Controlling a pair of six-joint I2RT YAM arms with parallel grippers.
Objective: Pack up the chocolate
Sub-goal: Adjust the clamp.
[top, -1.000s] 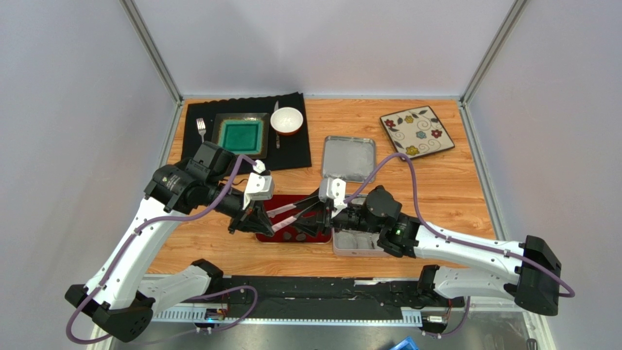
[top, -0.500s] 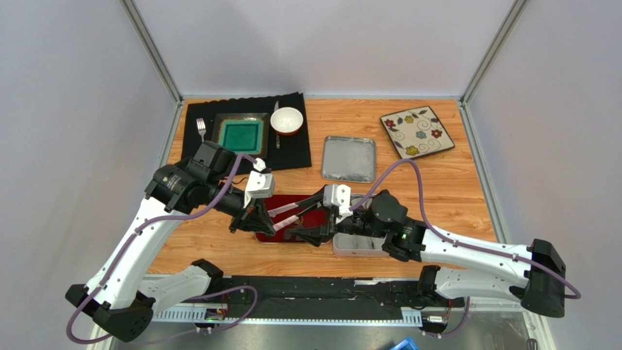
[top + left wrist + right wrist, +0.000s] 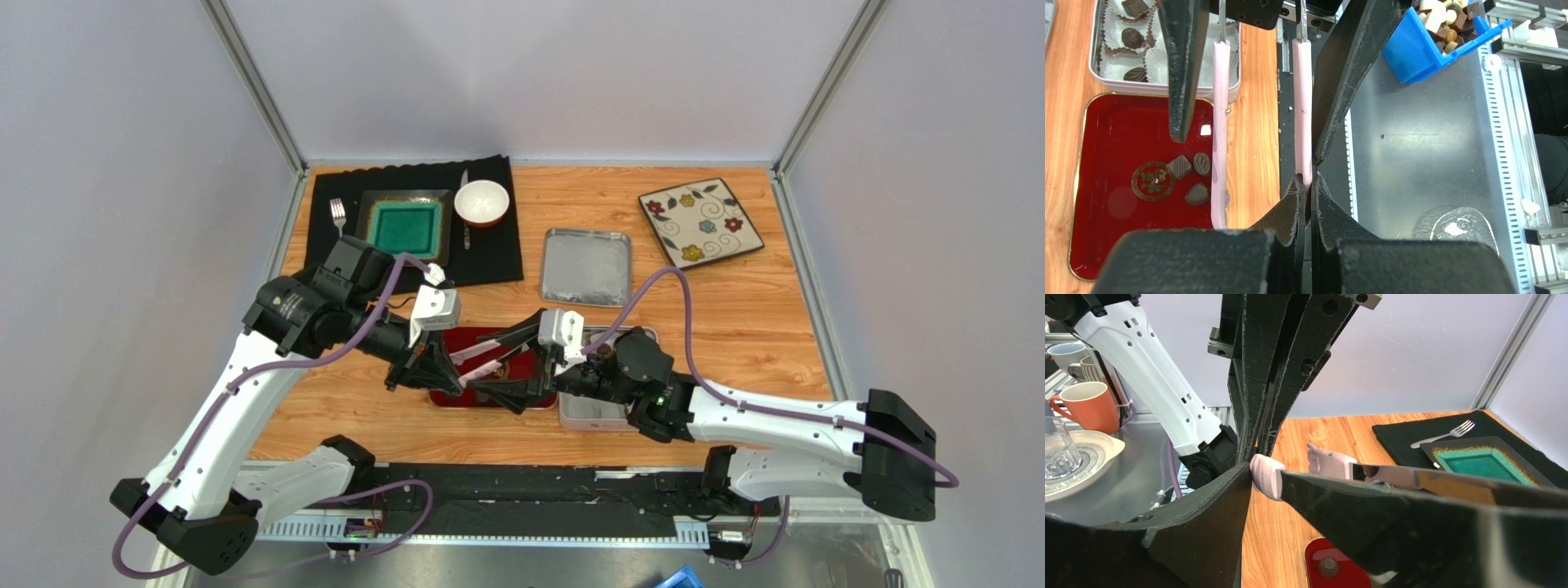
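Three loose pieces of chocolate (image 3: 1179,166) lie on a red tray (image 3: 1112,153) (image 3: 456,346), and a swirled one (image 3: 1328,567) shows in the right wrist view. More sit in white paper cups inside the open tin (image 3: 1103,73) (image 3: 604,414). My left gripper (image 3: 1309,180) (image 3: 454,380) is shut on one pink arm of the tongs (image 3: 1304,110) (image 3: 481,355). My right gripper (image 3: 1247,147) (image 3: 493,374) is open, one finger outside each tong arm. A pink tong tip (image 3: 1266,474) lies between its fingers.
The tin's lid (image 3: 586,266) lies behind the tray. At the back are a black mat (image 3: 491,257) with a teal plate (image 3: 404,226), a fork and a white bowl (image 3: 481,202), and a floral plate (image 3: 700,222). A blue bin (image 3: 1438,30) of chocolates sits off the table.
My right gripper's jaws have spread wider. The left arm and the tongs have stayed where they were.
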